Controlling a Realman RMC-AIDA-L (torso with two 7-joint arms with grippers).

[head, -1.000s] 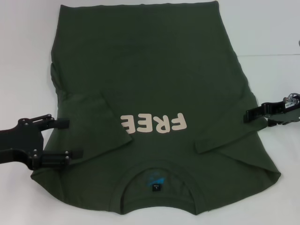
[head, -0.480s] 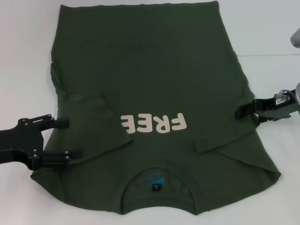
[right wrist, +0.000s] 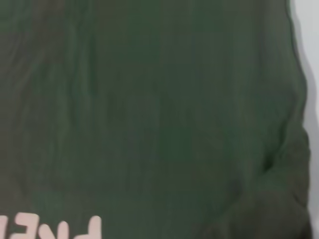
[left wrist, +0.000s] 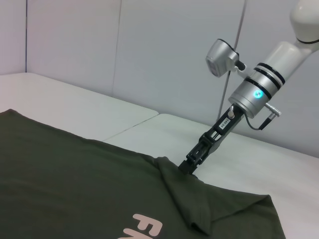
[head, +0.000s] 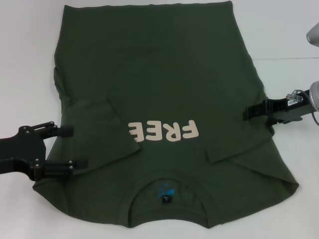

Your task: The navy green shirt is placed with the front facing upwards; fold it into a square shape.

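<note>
While left gripper stays spread, right gripper, grip unclear, slid onto shirt.

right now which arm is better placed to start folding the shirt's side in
Right. The right pincer has its tip at the navy green shirt edge, beside the folded sleeve. The left pincer sits open at the opposite sleeve, gripping nothing.
</note>
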